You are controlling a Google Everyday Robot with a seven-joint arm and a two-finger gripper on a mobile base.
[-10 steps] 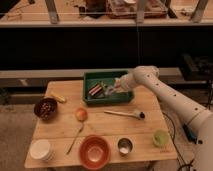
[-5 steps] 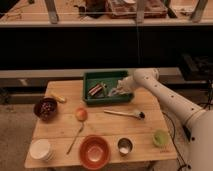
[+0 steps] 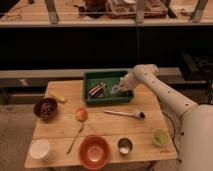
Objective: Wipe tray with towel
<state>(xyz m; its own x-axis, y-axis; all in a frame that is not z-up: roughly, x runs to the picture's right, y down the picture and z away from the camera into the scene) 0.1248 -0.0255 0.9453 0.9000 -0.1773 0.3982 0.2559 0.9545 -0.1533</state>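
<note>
The green tray (image 3: 90, 77) sits at the back middle of the wooden table. Inside it on the left lies a dark packet with red and white stripes (image 3: 96, 90). My gripper (image 3: 119, 90) reaches down into the tray's right half from the white arm on the right. It is shut on the towel (image 3: 116, 91), a small pale cloth held above the tray floor. The gripper hides most of the cloth.
In front of the tray lie a dark-headed utensil (image 3: 125, 113), an orange fruit (image 3: 81, 114) and a spoon (image 3: 75, 139). A dark bowl (image 3: 45, 108) and a banana (image 3: 58, 98) are at the left. White bowl (image 3: 40, 149), orange bowl (image 3: 95, 151), metal cup (image 3: 124, 146) and green cup (image 3: 160, 137) line the front edge.
The gripper with the towel has moved a little to the right above the tray floor. Nothing else on the table has moved.
</note>
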